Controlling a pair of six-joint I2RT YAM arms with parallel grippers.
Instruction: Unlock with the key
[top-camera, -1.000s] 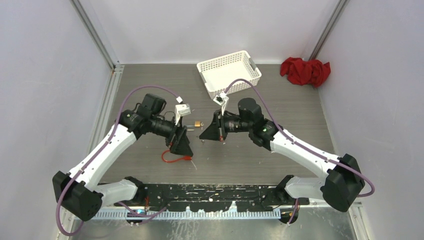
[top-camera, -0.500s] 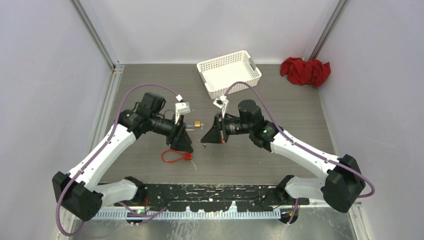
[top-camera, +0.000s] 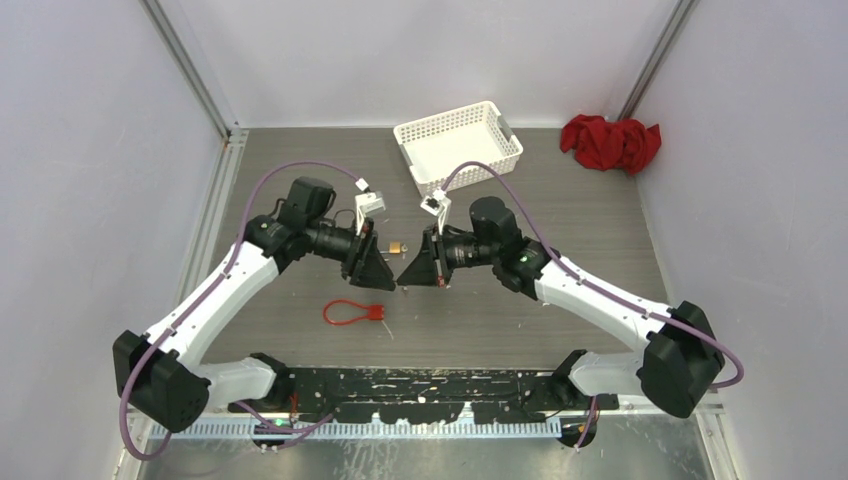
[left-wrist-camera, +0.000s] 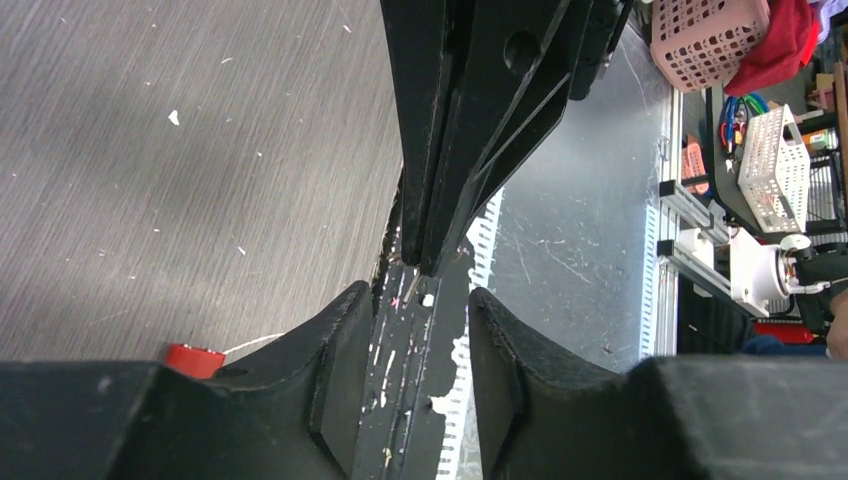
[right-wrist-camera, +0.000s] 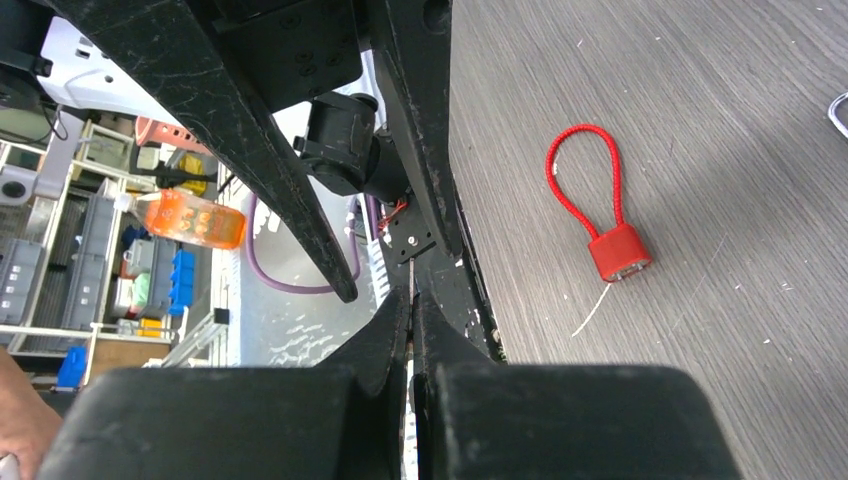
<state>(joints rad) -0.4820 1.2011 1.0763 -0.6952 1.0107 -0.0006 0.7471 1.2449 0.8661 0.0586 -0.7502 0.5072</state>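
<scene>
We show the left hand (left-wrist-camera: 415, 300) part open, facing the right hand (right-wrist-camera: 411, 300), which is closed on a thin metal sliver (right-wrist-camera: 412, 275). The red cable lock (right-wrist-camera: 617, 252) lies on the tabletop (right-wrist-camera: 650, 100) below the left hand.

Top: fixed, high behind the arm bases, looking down over the whole table (top-camera: 600, 220). Left wrist: close, low, aimed past own fingers (left-wrist-camera: 340, 370) at right gripper (left-wrist-camera: 425, 262). Right wrist: equally close, aimed back at left gripper (right-wrist-camera: 400, 272). Shared with top: red lock (right-wrist-camera: 617, 252), grey tabletop.
</scene>
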